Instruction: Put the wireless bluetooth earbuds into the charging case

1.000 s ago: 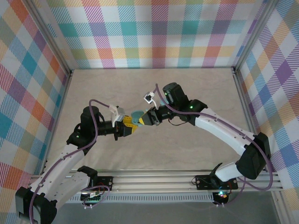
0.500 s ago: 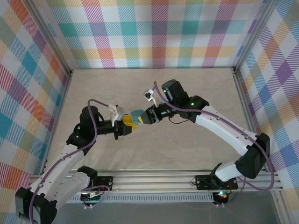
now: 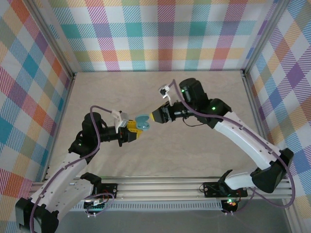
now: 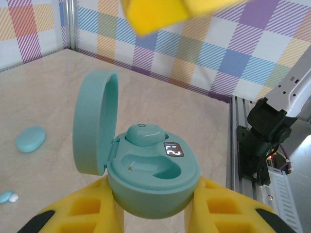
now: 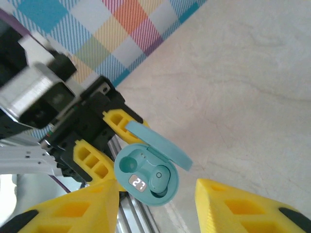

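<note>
Left wrist view is showing the left gripper (image 4: 153,206) pinching the charging case (image 4: 153,187) above mid-table, lid (image 4: 93,124) standing open, one earbud (image 4: 144,134) sitting in place, the other socket (image 4: 146,170) lying empty. Just right of it, the right gripper (image 5: 155,204) is hovering with fingers spread, empty. Risk, as I am judging it: the earbud may be sitting proud, so any push could be twisting the case or popping it out.
</note>
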Motion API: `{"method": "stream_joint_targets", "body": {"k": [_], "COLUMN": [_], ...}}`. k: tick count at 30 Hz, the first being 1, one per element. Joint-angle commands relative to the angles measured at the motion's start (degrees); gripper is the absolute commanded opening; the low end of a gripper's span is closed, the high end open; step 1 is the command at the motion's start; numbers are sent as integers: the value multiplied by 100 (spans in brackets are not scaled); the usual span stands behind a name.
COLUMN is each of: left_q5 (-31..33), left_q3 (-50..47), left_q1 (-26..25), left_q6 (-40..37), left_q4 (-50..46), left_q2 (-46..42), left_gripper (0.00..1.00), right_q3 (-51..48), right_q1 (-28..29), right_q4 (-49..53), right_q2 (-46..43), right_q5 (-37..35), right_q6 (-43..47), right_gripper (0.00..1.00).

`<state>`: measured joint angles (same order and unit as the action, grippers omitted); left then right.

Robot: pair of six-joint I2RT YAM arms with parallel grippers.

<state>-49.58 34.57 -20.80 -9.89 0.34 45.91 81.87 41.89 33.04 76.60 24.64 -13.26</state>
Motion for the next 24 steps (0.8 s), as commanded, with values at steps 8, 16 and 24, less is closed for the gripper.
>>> {"method": "stream_joint_targets", "body": {"k": [8,16,24], "left_q5": [237,235,297], "left_q3": [-99,-38,0], "left_q1": [41,45,41], "left_q6": [5,7,-106], "left_q4": [-129,-258,-517], "left_q2": [-459,-522,-636], "left_gripper": [15,15,15], "right_q3": [74,641,1969], "right_q1": [-954,-950,-946], "right_q4": [80,-288,-75], "right_q2": [397,2247,4237], "right_q5": [-214,-425,-928], "right_q6": [-210,128,174], "right_gripper": [39,36,40]}}
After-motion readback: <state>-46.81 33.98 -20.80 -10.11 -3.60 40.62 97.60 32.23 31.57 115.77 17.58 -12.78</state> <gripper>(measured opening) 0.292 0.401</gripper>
